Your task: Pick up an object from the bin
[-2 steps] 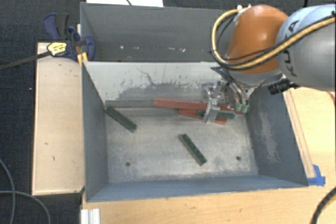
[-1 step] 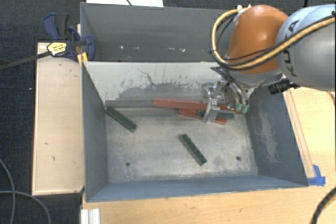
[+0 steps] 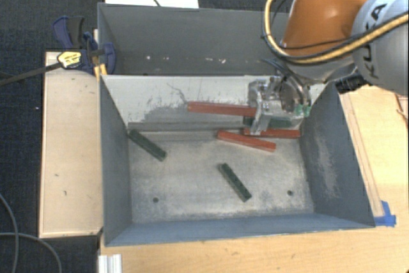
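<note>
Three red sticks (image 3: 217,109) (image 3: 246,140) (image 3: 285,133), three dark green sticks (image 3: 147,144) (image 3: 234,181); claw (image 3: 259,126) over reds, grip unclear.

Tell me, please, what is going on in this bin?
The arm's gripper is low at the back right of the grey bin, over a cluster of red sticks. The left green bar and middle green bar lie apart on the floor. Whether anything is gripped cannot be told.
</note>
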Robot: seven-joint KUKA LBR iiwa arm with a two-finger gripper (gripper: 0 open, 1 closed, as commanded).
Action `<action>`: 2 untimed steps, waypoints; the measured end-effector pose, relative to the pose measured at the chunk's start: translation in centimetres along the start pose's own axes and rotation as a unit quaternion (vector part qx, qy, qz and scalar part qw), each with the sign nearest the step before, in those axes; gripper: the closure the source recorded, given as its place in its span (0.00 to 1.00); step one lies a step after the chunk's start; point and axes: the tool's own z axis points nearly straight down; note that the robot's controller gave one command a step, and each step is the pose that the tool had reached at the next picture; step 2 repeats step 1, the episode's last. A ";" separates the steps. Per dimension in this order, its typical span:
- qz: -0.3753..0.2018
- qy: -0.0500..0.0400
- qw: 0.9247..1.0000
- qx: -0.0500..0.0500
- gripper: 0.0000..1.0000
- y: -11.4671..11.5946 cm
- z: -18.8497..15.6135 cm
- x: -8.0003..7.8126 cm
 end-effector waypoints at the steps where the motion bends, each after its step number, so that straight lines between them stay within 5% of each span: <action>1: 0.000 0.000 1.000 0.000 1.00 0.0 0.0 0.0; 2: 0.000 0.000 1.000 0.000 1.00 0.0 0.0 0.0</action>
